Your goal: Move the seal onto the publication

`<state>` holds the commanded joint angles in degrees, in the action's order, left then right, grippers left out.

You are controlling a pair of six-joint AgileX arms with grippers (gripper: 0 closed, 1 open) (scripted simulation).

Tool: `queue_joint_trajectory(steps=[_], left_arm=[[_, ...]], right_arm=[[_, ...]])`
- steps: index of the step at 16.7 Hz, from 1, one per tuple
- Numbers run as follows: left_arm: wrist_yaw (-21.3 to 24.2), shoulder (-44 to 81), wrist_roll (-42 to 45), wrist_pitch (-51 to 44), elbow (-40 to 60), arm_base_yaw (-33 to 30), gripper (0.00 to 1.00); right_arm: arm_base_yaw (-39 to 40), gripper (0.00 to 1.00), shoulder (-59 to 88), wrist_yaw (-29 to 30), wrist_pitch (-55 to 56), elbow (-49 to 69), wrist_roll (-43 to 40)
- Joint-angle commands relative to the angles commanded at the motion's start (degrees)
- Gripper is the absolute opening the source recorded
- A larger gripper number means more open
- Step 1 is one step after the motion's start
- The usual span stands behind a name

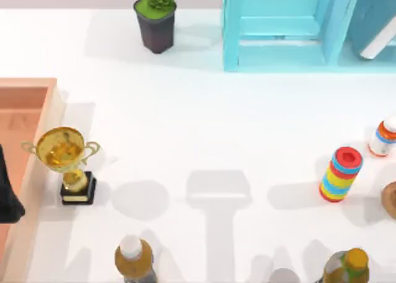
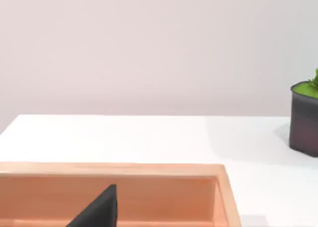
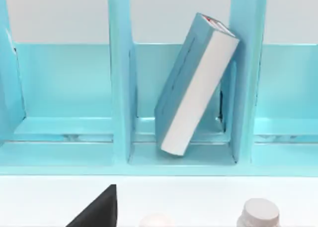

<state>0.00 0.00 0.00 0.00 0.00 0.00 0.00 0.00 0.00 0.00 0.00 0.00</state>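
The publication, a teal-blue book with white page edges, leans tilted inside a compartment of the light-blue shelf unit; its corner also shows in the top view at the back right. A small brown rounded thing is cut off by the right edge of the table view; I cannot tell if it is the seal. My left gripper hangs over the wooden tray at the left, a dark shape from above. My right gripper faces the shelf from the table.
A potted plant stands at the back. A gold trophy stands beside the tray. An amber white-capped bottle and an olive-green one with an orange-yellow cap stand at the front edge. At the right stand a striped ring stack and another bottle.
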Motion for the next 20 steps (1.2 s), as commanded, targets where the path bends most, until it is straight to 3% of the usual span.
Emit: queue_joint_trajectory(steps=[5,9,20], left_arm=[[0.0,0.0,0.0,0.0,0.0,0.0,1.0],[0.0,0.0,0.0,0.0,0.0,0.0,1.0],[0.0,0.0,0.0,0.0,0.0,0.0,1.0]], right_arm=[[-0.3,1.0,3.5,0.0,2.8,1.3,0.7],[-1.3,1.0,16.5,0.2,12.6,6.3,2.9],[-4.5,1.0,88.5,-0.5,56.5,31.5,14.6]])
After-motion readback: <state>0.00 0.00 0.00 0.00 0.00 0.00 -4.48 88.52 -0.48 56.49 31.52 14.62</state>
